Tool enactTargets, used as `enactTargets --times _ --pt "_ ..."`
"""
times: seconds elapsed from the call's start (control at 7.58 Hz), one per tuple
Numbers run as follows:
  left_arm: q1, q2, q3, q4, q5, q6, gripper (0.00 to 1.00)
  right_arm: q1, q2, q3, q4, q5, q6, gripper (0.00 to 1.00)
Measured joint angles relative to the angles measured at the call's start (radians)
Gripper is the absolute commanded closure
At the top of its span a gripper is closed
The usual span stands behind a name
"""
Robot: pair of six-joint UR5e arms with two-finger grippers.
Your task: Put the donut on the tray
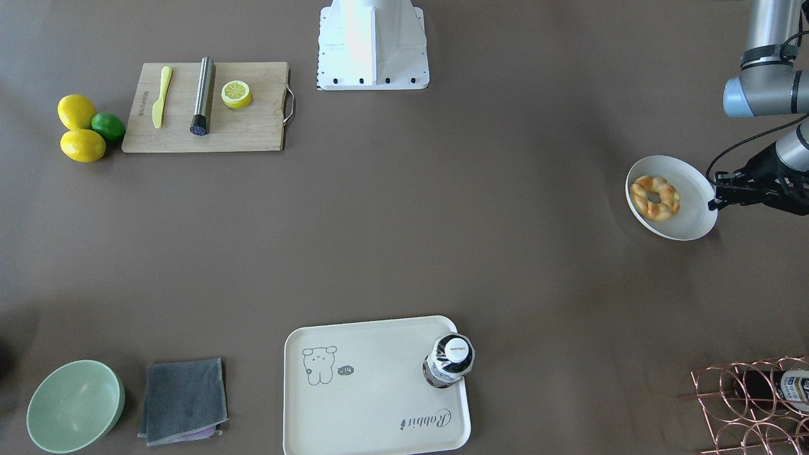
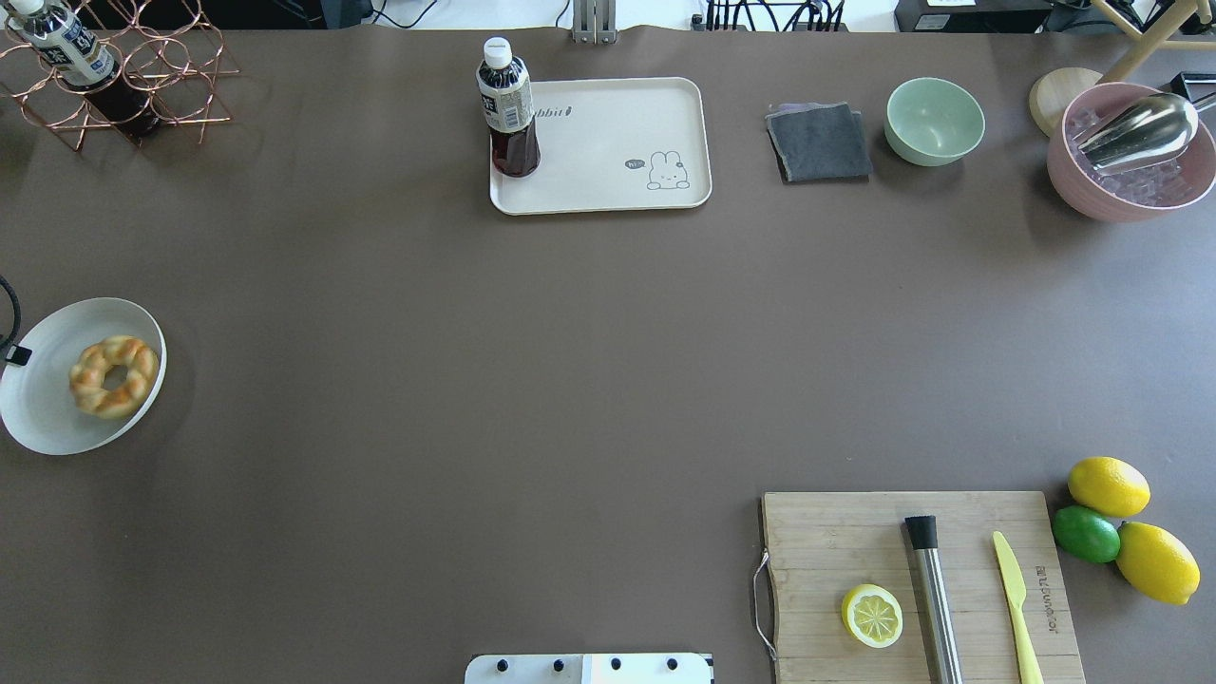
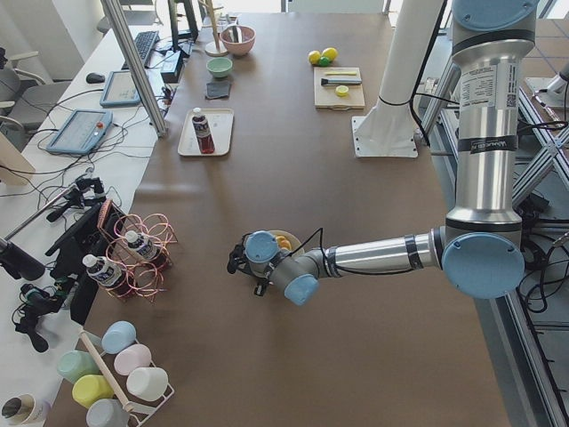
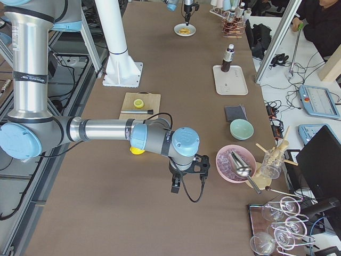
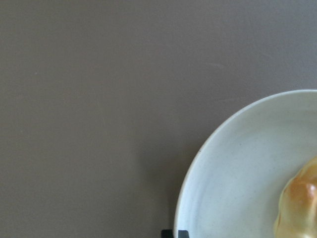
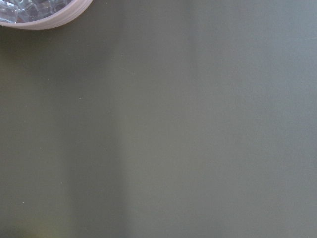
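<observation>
Golden-brown and braided, the donut [image 2: 114,376] is sitting on the round white plate [image 2: 43,423] at the table's 9 o'clock in the overhead view. The tray [image 2: 608,152] is lying well apart at 12 o'clock, carrying only a bottle [image 2: 510,109] at its 9 o'clock end. We are judging the task as under way: grasping is done, carrying and setting down are remaining. The left gripper [image 1: 717,193] is gripping the plate's outer rim, the donut lying apart from it toward 3 o'clock overhead. Its jaws stand nearly closed. The right gripper [image 4: 187,178] is hanging far off, its opening unreadable.
</observation>
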Motion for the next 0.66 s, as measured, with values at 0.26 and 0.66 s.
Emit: enactTargets --times 0.26,0.66 --pt "-0.001 -0.006 -0.019 0.003 -0.022 -0.003 1.0 0.0 0.004 0.0 0.0 0.001 0.001 0.0" --pt "-0.085 -0.073 -0.068 0.129 -0.163 -0.035 1.0 0.001 0.008 0.002 0.0 0.036 -0.001 0.0"
